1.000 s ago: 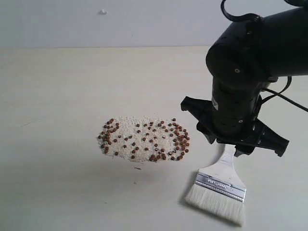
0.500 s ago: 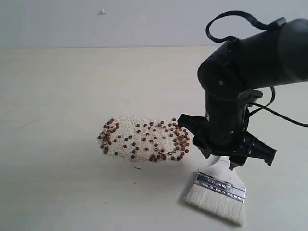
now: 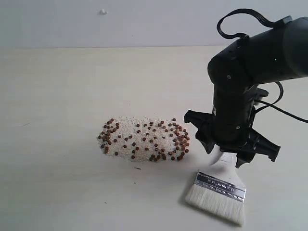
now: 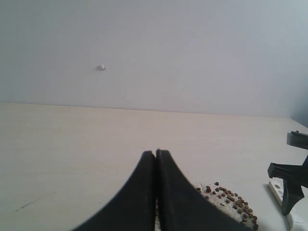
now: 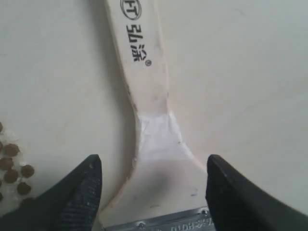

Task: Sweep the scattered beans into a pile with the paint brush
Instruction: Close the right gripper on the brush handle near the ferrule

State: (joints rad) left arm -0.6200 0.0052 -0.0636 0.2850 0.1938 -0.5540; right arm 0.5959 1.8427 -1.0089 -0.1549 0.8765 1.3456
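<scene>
The beans are scattered over an oval patch of fine white grains mid-table; they also show as beans and beans in the wrist views. The paint brush lies flat to their right, with its off-white bristles toward the near edge. My right gripper hangs open just above the handle where it widens to the ferrule. In the right wrist view the gripper straddles the pale handle, fingers apart from the wood on both sides. My left gripper is shut and holds nothing; the exterior view does not show it.
The pale tabletop runs back to a grey wall with a small white speck. The right arm's cable loops behind it.
The right gripper has come down over the brush handle and its jaws have spread a little wider. The brush and beans have not moved.
</scene>
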